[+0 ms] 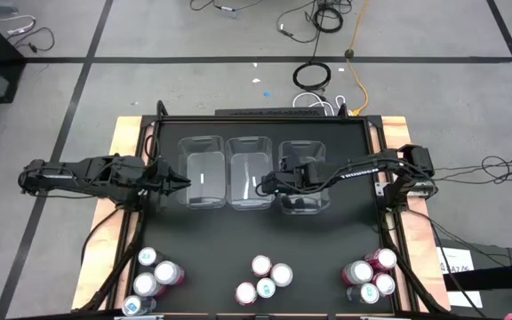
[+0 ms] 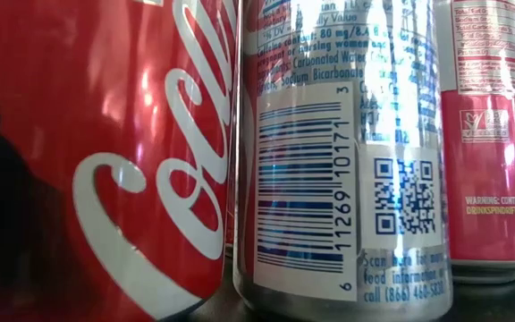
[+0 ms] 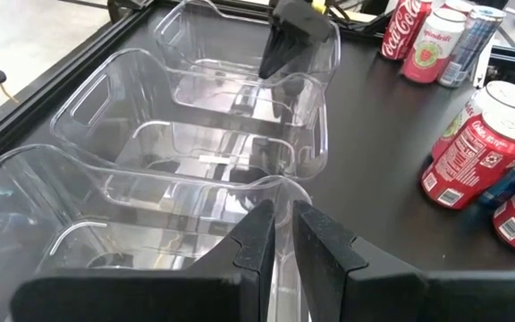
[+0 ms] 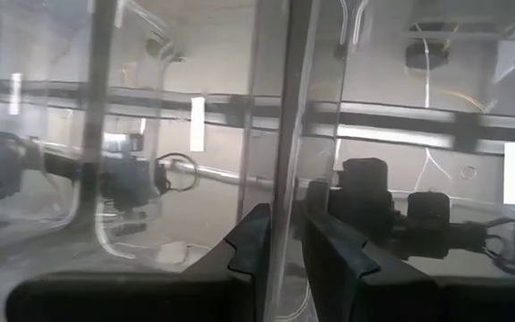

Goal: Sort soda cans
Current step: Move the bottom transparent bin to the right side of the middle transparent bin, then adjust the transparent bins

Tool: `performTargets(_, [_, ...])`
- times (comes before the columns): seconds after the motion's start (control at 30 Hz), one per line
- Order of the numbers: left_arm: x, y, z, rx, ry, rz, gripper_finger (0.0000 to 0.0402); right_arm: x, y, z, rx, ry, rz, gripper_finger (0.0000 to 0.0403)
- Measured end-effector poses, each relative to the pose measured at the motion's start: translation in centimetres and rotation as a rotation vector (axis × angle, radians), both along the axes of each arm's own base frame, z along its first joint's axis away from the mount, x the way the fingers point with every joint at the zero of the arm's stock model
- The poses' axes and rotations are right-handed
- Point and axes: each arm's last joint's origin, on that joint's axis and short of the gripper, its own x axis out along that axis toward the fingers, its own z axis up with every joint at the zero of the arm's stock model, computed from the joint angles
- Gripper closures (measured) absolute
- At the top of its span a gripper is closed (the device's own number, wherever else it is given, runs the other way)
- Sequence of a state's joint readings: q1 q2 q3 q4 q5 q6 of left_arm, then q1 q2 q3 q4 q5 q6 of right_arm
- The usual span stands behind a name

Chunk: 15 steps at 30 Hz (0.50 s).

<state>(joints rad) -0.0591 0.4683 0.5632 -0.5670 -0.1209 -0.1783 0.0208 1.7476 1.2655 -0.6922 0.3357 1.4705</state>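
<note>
Soda cans (image 1: 265, 277) stand in three clusters at the near table edge, all bins empty; nearest the low camera, a red can (image 2: 97, 152) in white script and a barcoded can reading "11269 10171". Left gripper (image 1: 185, 182), jaws slightly apart, sits at the left bin (image 1: 201, 171)'s wall. Right gripper (image 1: 261, 185) pinches the wall between the middle bin (image 1: 249, 147) and the right bin (image 1: 314, 149), jaws barely parted.

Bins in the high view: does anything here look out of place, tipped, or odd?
Nothing is spilled or tipped. One odd thing: the left gripper is slightly open at the wall of the left bin, not on a can, and the right gripper is at the middle bin. The soda cans stand upright in groups apart from the bins.
</note>
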Motion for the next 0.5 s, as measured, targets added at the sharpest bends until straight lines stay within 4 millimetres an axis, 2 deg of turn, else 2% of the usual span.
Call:
performTargets(0.27, [0.0, 0.0, 0.1, 0.000, -0.009, 0.000, 0.0348, -1.3, -0.2, 3.2, -0.030, -0.085, 0.032, 0.0344])
performTargets(0.5, [0.0, 0.0, 0.1, 0.000, -0.009, 0.000, 0.0348, -1.7, -0.2, 4.9, -0.038, -0.144, 0.081, 0.0347])
